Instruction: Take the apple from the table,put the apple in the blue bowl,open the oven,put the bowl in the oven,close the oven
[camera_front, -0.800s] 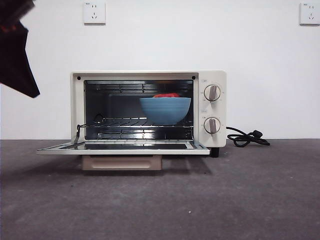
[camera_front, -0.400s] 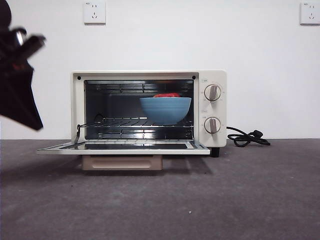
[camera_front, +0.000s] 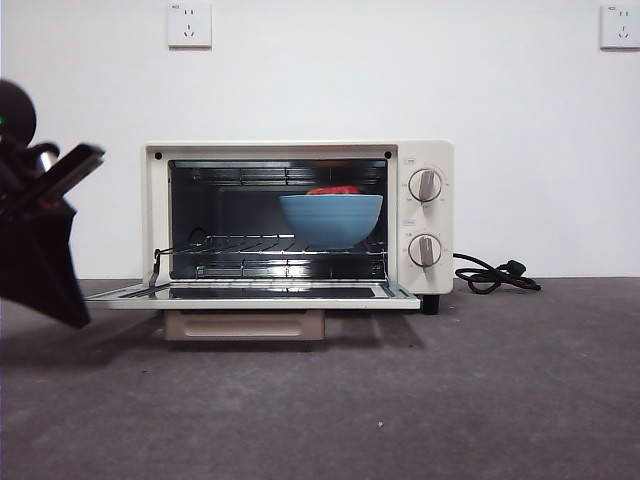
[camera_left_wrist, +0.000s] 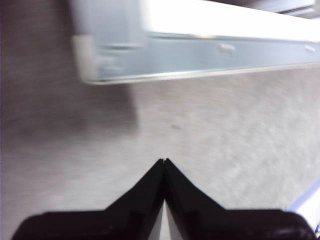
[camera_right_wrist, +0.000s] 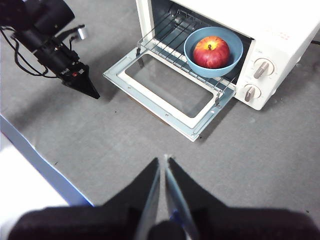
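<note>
1. Setting: a dark grey counter (camera_front: 420, 400) ran from the foreground back to a plain white wall carrying two sockets (camera_front: 189, 24).
2. Right hand (camera_right_wrist: 164, 161): nearest the viewer's side, held high above open counter, jaws pressed together on nothing; it waited well apart from the work.
3. Left hand (camera_left_wrist: 164, 161): low over the counter, jaws clenched to a point and empty, just off the outer corner of the lowered door (camera_left_wrist: 200, 52). In the front view it showed as a dark mass at the far left edge.
4. Oven (camera_front: 430, 215): cream-white, standing against the wall, its door (camera_front: 250, 293) dropped flat toward the viewer, long edge running side to side.
5. Blue bowl (camera_front: 331, 220): on the wire rack inside, toward the knob side, with the apple (camera_right_wrist: 211, 52) resting in it.
6. Judgement: only closing the door remained. The left hand was the nearer; the door's free corner lay inward from it, toward the oven's middle.
7. Clearance: bare counter lay before the door; the cord (camera_front: 490, 275) sat beyond the oven's other side, clear of the swing.
</note>
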